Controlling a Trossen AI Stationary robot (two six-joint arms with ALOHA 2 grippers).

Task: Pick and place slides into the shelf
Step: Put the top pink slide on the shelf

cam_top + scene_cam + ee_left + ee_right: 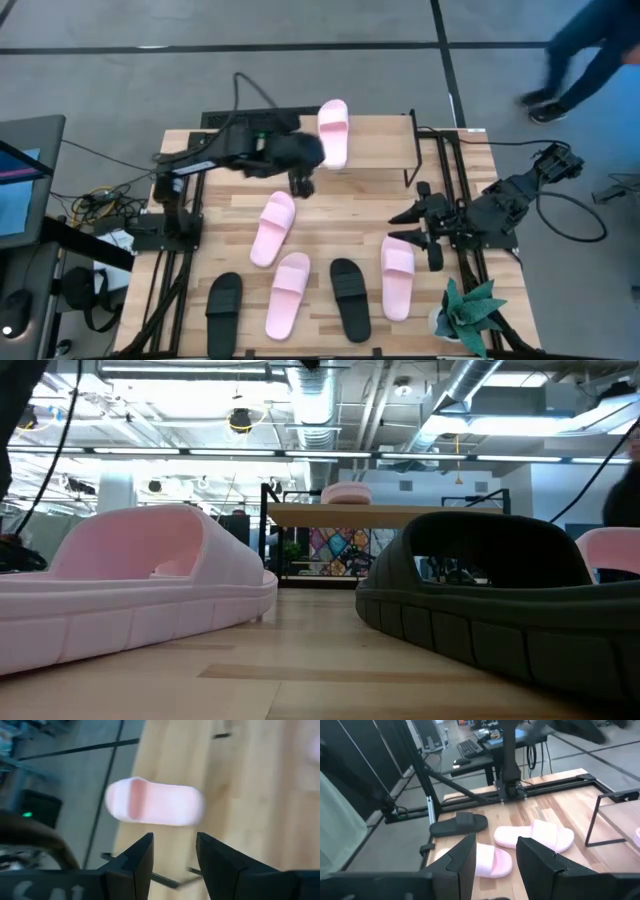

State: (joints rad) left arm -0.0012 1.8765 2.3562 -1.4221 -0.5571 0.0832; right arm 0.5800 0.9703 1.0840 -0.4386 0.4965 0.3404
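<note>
— Checking your left gripper [303, 183]: where does it stand?
— Fingers parted, holding nothing, beside the shelf [375, 145]. One pink slide [333, 132] lies on that shelf; five slides sit on the table [330, 215].
— Your right gripper [412, 225]?
— Parted too, empty.

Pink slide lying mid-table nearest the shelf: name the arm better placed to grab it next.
Left, probably. The left gripper, open and empty, hovers just beside that pink slide. The right gripper waits farther off, nearer another pink slide.

Potted plant [468, 313] at table [370, 215] corner; person [578, 50] beyond.
</note>
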